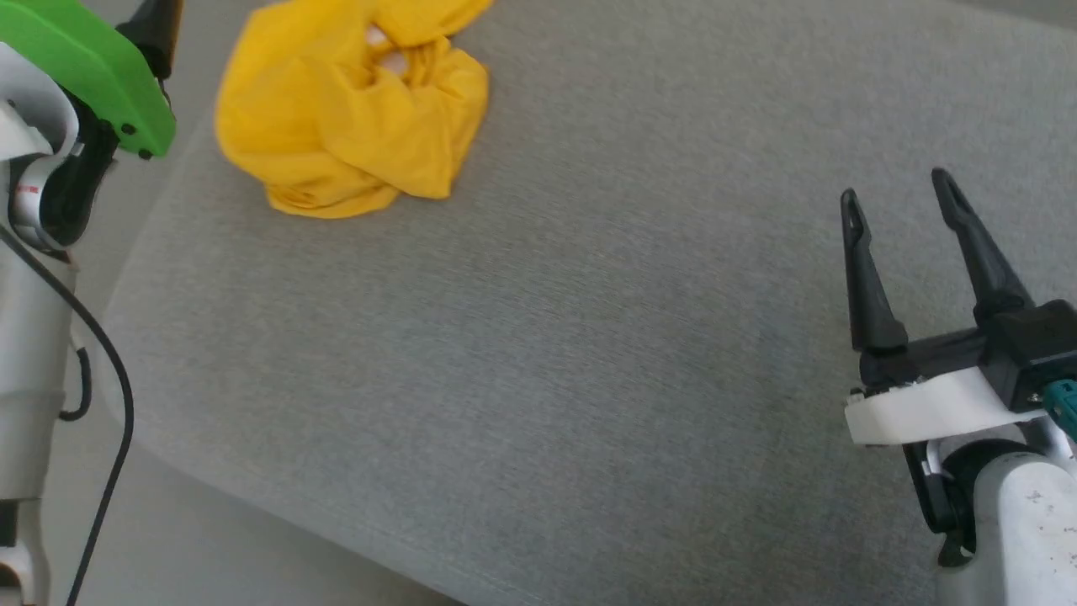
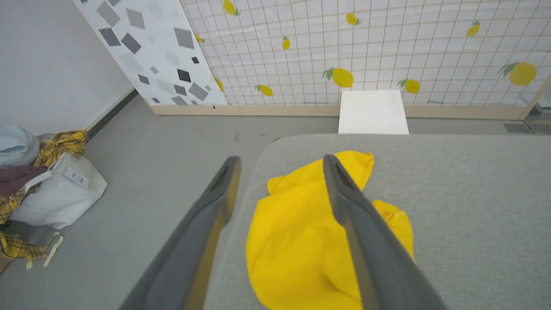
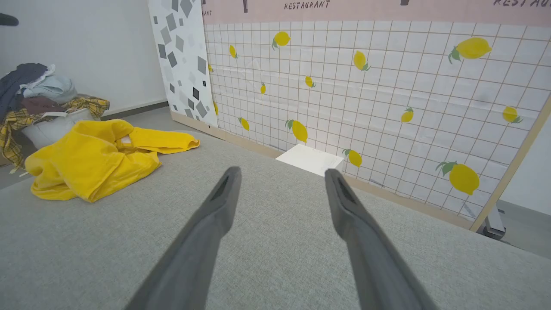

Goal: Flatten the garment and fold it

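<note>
Your left pincer (image 2: 280, 159) hangs spread and empty over the crumpled yellow garment (image 1: 336, 126), which lies at the far left corner of the grey padded surface (image 1: 589, 362), while your right pincer (image 1: 895, 187), also spread, hovers well apart.

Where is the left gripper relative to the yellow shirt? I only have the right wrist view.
Observer: The left gripper hangs over the garment, near the grey cushion corner.
Operator: Holding any cloth?
Observer: No. The left wrist view shows its jaws open with nothing between them.
Operator: Which gripper is nearer the shirt?
Observer: The left. In the head view the left arm is beside the garment, while the right gripper sits far across the grey cushion, jaws open.
</note>
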